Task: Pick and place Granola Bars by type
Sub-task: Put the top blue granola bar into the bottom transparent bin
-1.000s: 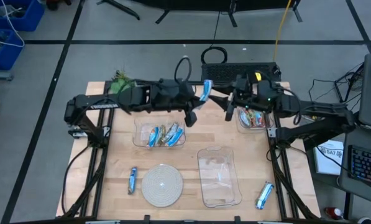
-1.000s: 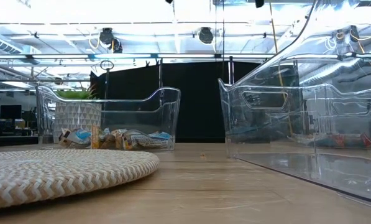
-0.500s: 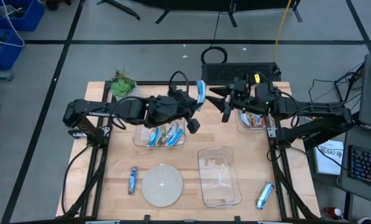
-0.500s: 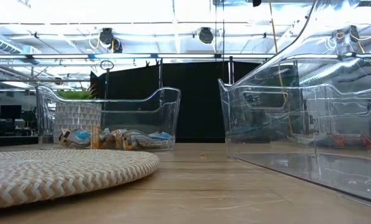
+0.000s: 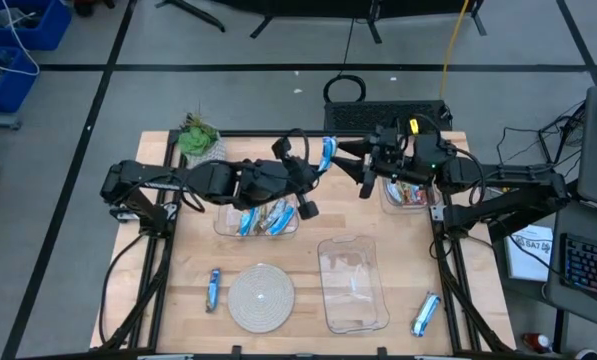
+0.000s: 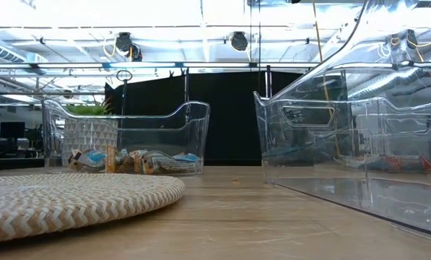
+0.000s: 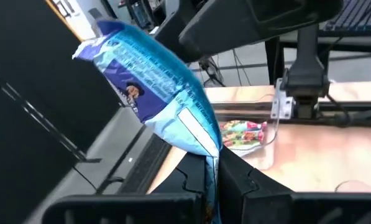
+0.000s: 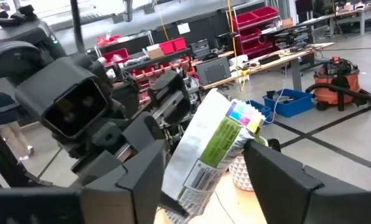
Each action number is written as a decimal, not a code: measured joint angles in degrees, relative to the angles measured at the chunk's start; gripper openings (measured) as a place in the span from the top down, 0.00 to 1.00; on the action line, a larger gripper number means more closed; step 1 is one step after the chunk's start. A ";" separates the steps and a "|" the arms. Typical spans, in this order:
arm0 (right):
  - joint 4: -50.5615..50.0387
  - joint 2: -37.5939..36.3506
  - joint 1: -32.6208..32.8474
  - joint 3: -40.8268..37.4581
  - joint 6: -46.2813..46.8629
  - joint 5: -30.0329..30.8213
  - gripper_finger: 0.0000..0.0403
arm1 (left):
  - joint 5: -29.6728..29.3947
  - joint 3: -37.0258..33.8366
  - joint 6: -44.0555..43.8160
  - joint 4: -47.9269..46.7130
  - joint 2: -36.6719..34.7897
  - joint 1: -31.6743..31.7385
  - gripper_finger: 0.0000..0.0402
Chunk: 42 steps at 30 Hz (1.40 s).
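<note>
Above the back of the table, the left gripper has its fingers clamped on a bright blue granola bar, held upright in the air behind and to the right of the left clear bin. That bin holds several wrapped bars, blue and multicoloured mixed. Facing it, the right gripper hangs just beside the right rear bin, which holds multicoloured bars. Its fingers stand apart, and the same blue bar shows between them, though they may not grip it. Loose blue bars lie by the woven plate at the left and near the front right corner, beside the large empty bin.
</note>
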 joint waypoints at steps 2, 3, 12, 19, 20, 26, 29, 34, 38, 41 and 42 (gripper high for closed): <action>-0.08 0.00 -0.02 0.00 0.38 -0.19 0.44 | -0.02 0.00 1.99 0.38 -0.01 -0.25 0.96; -0.16 0.00 -0.04 0.00 0.78 -0.22 0.42 | -0.02 -0.01 2.68 0.48 0.00 -0.35 0.96; 0.16 0.76 -0.02 0.00 3.03 -0.42 0.44 | 0.12 -0.04 4.61 5.83 0.00 -1.13 0.96; 0.36 0.91 0.03 -0.02 0.91 -3.12 0.93 | 3.38 -0.07 -3.57 3.23 0.05 -0.42 0.87; 0.40 0.92 0.04 -0.04 0.95 -3.16 0.94 | 3.49 -0.07 -5.48 2.71 0.05 -0.21 0.84; -1.94 -0.80 1.42 -0.04 0.84 -2.74 0.95 | 2.33 -0.01 -7.12 -0.18 -3.09 -1.97 0.60; -3.91 -2.72 2.43 -0.04 0.13 -3.00 0.96 | -1.87 0.11 -9.68 -6.69 -5.97 -4.34 0.46; -14.48 -6.70 6.31 -0.08 2.99 -4.58 0.96 | 2.26 0.14 -39.25 -35.59 -8.65 -8.08 0.28; -25.45 -7.95 12.77 -4.45 7.03 -4.71 0.97 | 14.09 -1.76 -63.89 -54.43 -6.33 -11.63 0.22; -23.30 -7.54 16.59 -10.25 9.23 -4.66 0.97 | 16.66 -6.01 -74.42 -57.43 -4.63 -15.97 0.21; -22.07 -7.44 17.57 -12.28 9.95 -4.68 0.97 | 17.72 -7.90 -77.24 -56.76 -4.50 -17.13 0.21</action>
